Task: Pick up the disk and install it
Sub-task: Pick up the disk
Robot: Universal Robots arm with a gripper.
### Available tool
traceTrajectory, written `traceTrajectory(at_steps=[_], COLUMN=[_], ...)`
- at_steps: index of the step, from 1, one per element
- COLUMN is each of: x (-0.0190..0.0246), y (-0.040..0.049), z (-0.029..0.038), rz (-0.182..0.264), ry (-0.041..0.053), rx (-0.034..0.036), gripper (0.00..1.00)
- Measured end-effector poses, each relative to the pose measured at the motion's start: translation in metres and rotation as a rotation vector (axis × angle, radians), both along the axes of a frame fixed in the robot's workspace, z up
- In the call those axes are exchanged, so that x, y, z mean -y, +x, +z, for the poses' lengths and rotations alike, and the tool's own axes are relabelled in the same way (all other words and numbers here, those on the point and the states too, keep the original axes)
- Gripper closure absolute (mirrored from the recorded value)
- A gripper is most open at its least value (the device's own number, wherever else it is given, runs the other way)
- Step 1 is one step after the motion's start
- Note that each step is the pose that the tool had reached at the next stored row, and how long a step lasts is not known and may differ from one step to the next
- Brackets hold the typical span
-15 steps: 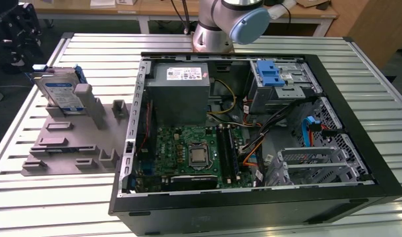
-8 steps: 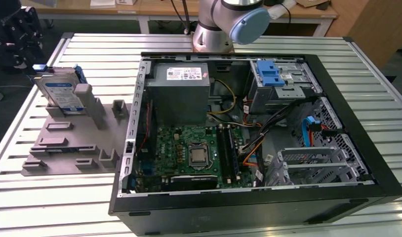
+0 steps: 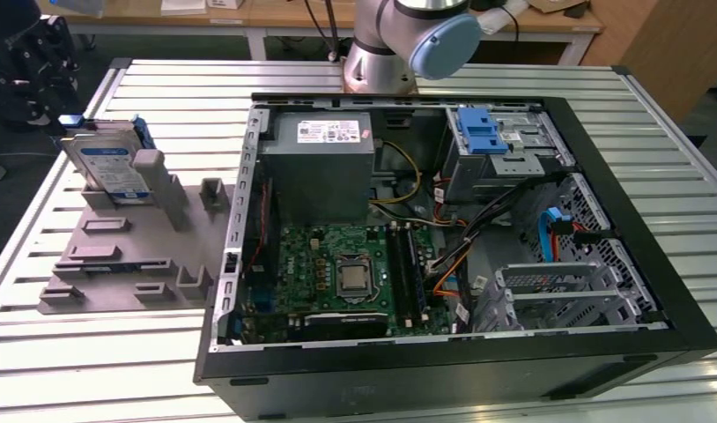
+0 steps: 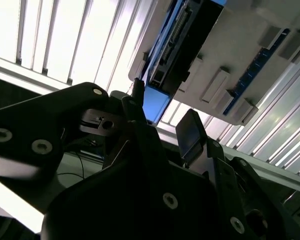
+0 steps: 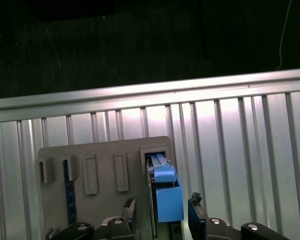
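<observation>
Progress is slight: the disk (image 3: 109,167) stands on edge in a grey holder (image 3: 112,264) on the tabletop (image 3: 100,352), at ten o'clock from the open computer case (image 3: 453,357) in the exterior view, neither lifted nor installed. We see a silver body, a white-and-blue label and a blue carrier. In the first wrist view the claw (image 5: 162,209) is released, its fingers (image 5: 196,212) flanking the carrier's end with gaps on both sides.
</observation>
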State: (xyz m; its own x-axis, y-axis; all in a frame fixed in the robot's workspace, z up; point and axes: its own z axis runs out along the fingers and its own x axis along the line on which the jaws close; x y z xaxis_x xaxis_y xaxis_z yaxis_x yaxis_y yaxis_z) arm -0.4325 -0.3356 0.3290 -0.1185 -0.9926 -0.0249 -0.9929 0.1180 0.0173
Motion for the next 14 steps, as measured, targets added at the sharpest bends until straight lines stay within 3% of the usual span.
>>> traceTrajectory(at_steps=[8, 14], x=[-0.0006, -0.0009], y=[-0.0024, -0.0025], z=[-0.0074, -0.0083], rz=[0.000, 0.000], ry=[0.0001, 0.0000], rx=[0.0001, 0.0000], gripper=[0.47, 0.47])
